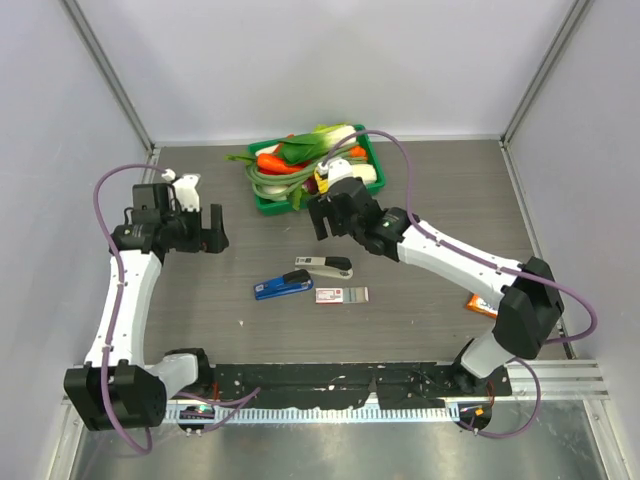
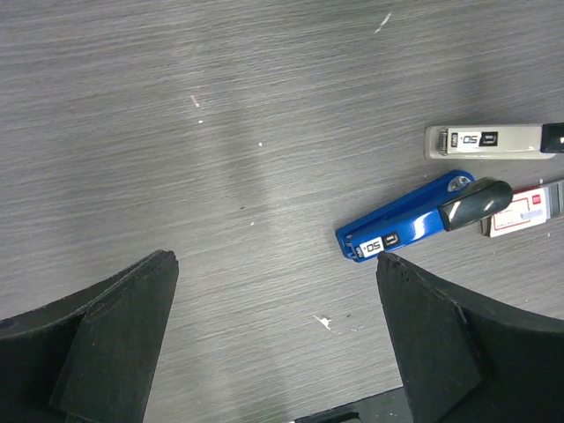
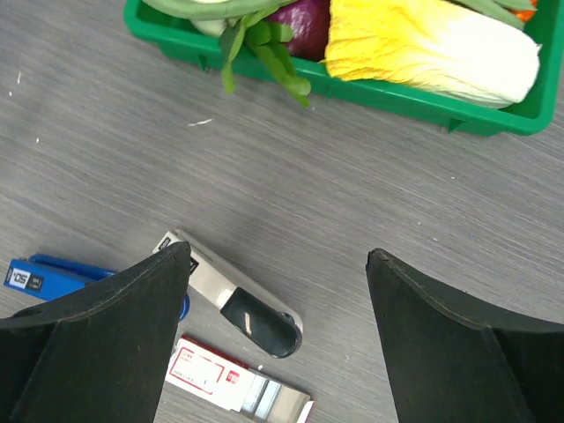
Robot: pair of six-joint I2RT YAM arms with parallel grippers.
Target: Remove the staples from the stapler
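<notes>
Two staplers lie mid-table: a blue stapler (image 1: 283, 288) (image 2: 414, 220) (image 3: 53, 278) and, just behind it, a grey-white stapler (image 1: 324, 266) (image 2: 489, 141) (image 3: 233, 295) with a dark handle. Both are closed. The staples are hidden; none lie loose on the table. My left gripper (image 1: 213, 230) (image 2: 275, 264) hangs open over bare table left of the blue stapler. Behind the grey-white stapler, my right gripper (image 1: 322, 218) (image 3: 280, 256) also hangs open, its left finger overlapping the stapler's front end in the right wrist view. Neither gripper holds anything.
A red-and-white staple box (image 1: 342, 295) (image 2: 524, 211) (image 3: 229, 383), slid partly open, lies right of the blue stapler. A green basket (image 1: 372, 150) (image 3: 397, 97) of vegetables stands at the back. An orange object (image 1: 480, 305) lies by the right arm's elbow.
</notes>
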